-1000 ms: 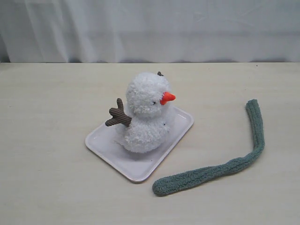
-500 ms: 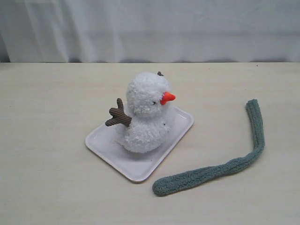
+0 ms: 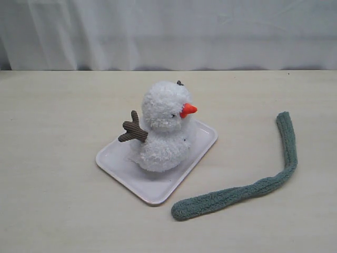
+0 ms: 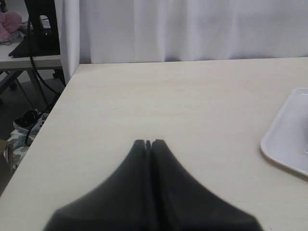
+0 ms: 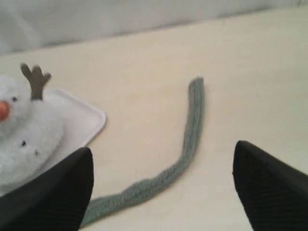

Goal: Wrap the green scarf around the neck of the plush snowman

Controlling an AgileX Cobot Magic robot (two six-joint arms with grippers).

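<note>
The green scarf lies curved on the table right of the tray, one end at the back right, the other near the tray's front corner. The fluffy white snowman sits on a white tray; its orange nose points right and a brown twig arm sticks out left. Its neck is bare. Neither gripper shows in the exterior view. My right gripper is open above the scarf, with the snowman to one side. My left gripper is shut, empty, over bare table beside the tray.
A white curtain hangs behind the table. In the left wrist view the table's edge drops off to a floor with cables and another desk.
</note>
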